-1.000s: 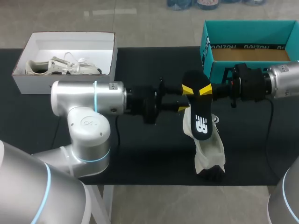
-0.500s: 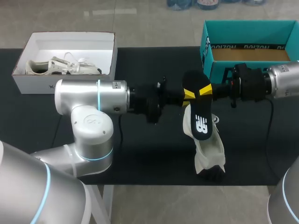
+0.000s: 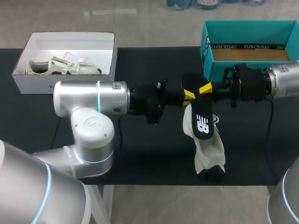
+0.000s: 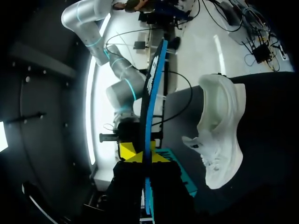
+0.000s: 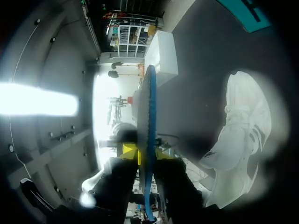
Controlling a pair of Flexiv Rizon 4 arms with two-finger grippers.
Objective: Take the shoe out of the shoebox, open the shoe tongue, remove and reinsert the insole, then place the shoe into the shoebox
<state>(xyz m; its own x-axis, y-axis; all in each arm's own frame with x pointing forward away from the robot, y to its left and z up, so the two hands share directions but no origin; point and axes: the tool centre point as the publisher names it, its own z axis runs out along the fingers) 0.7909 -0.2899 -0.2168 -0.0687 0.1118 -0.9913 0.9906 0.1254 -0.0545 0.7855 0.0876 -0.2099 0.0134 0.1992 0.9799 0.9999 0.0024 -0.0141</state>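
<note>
A black insole (image 3: 201,114) with a white logo hangs in the air above the middle of the table, seen edge-on in both wrist views (image 4: 152,93) (image 5: 149,102). My left gripper (image 3: 188,96) (image 4: 145,157) comes in from the left and is shut on the insole's upper part. From the right, my right gripper (image 3: 205,88) (image 5: 148,153) flanks the same end, slightly open, its fingers close to both faces. The white shoe (image 3: 209,149) (image 4: 219,135) (image 5: 243,130) lies on the black mat under the insole, near the front edge. The teal shoebox (image 3: 208,44) stands open at the back right.
A white box (image 3: 65,77) at the back left holds a second white shoe (image 3: 60,66). The black mat (image 3: 140,158) covers the table, and the shoe's heel lies close to its front edge.
My left gripper came in and shut on the insole. The right gripper's fingers have eased apart, and the insole has tilted slightly. The shoe has not moved.
</note>
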